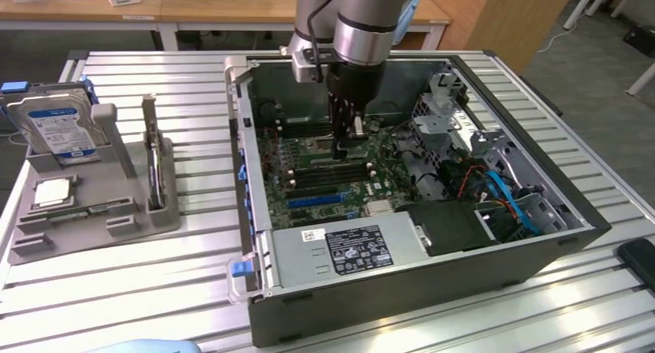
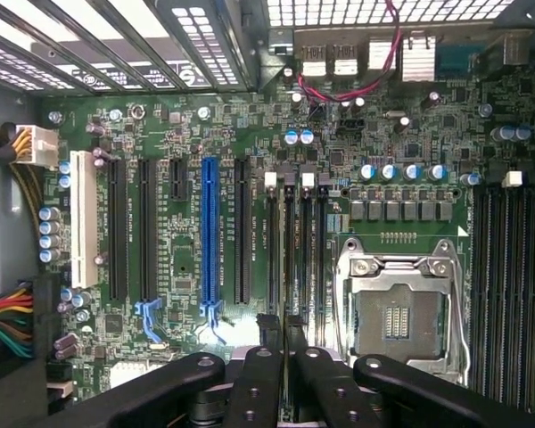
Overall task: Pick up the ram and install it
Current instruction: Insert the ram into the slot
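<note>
Gripper (image 2: 283,332) pinches what looks like the ram (image 2: 290,267) edge-on, low over the slots (image 2: 272,259); picked up, apparently not yet seated.

Bench (image 1: 153,291): ribbed silver-grey metal slats, unevenly lit. Beyond it, light wooden tables (image 1: 205,11) on white legs. Tall wooden cabinet (image 1: 501,15) toward the exterior view's right. Floor (image 1: 603,84) grey; white cable (image 1: 560,32) lying on it.

The pincer (image 2: 282,332), fingers (image 2: 264,349) nearly together, hangs over black memory slots (image 2: 296,241), between the blue slot (image 2: 210,232) and the open socket (image 2: 399,314).
</note>
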Tool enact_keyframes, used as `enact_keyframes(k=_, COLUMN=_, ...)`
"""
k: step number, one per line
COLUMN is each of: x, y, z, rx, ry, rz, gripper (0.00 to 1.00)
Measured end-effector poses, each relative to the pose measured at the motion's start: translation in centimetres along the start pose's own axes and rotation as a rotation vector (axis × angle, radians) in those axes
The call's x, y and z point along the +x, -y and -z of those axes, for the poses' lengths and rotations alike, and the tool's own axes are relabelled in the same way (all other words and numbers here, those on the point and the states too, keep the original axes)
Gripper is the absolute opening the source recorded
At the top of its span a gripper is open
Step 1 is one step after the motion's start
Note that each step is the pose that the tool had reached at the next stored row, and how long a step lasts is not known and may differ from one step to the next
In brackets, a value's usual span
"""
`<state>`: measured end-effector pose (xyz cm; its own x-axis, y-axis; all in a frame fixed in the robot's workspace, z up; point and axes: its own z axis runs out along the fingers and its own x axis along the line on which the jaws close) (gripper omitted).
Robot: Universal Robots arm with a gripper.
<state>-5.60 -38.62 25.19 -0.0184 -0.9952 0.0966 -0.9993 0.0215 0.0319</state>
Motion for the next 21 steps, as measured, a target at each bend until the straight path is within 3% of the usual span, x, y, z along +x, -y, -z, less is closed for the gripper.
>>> enact_keyframes(k=12, x=-0.08, y=0.07, z=-0.86, rx=0.0017, ry=0.0002, rz=-0.003, gripper=0.13)
enact_keyframes(k=21, x=-0.09, y=0.08, z=-0.95, rx=0.0018, ry=-0.0005, rz=-0.003, gripper=0.13)
